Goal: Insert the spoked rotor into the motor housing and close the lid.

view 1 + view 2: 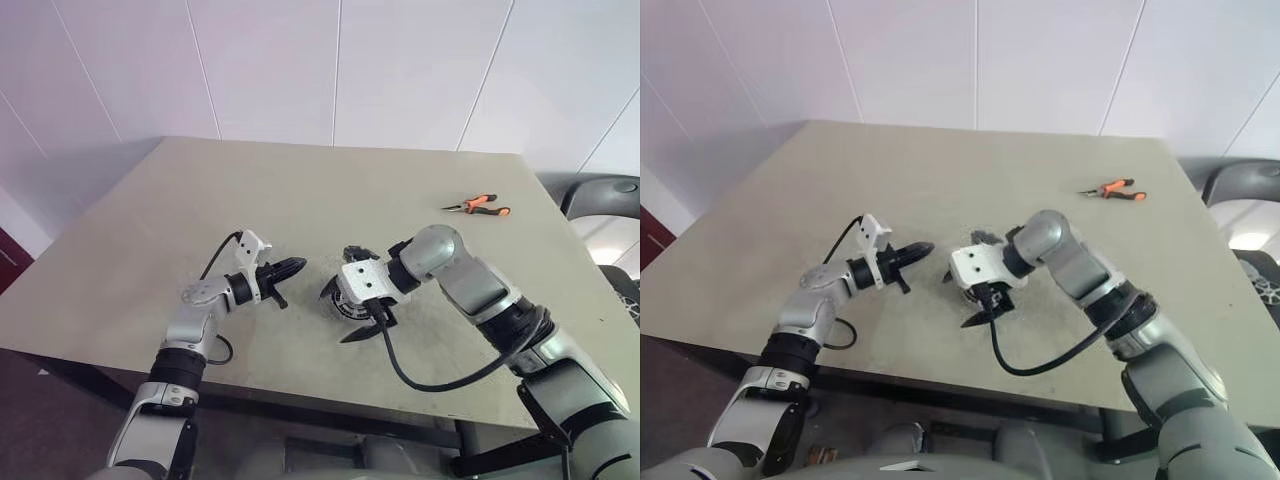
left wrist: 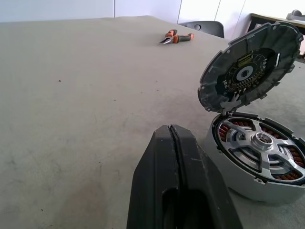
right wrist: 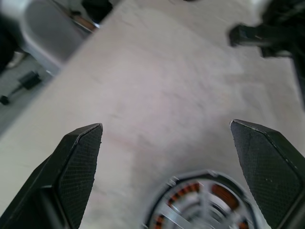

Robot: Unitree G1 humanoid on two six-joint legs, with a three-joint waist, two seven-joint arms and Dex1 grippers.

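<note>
The motor housing (image 2: 248,183), a round silver casing with copper windings, sits on the table in front of me. The spoked rotor (image 2: 259,143) lies inside it, within the copper ring. The lid (image 2: 248,71), a grey disc with a dark circuit face, stands tilted up from the housing's far rim. My left gripper (image 1: 292,267) is shut and empty, held level just left of the housing. My right gripper (image 3: 166,125) hangs open over the housing (image 3: 200,205), pointing down and to the left, with nothing between its fingers (image 3: 81,152).
Orange-handled pliers (image 1: 478,206) lie far back on the right of the grey table (image 1: 200,200). A dark chair (image 1: 600,195) stands past the table's right edge. The right arm's black cable (image 1: 440,375) loops over the table near its front edge.
</note>
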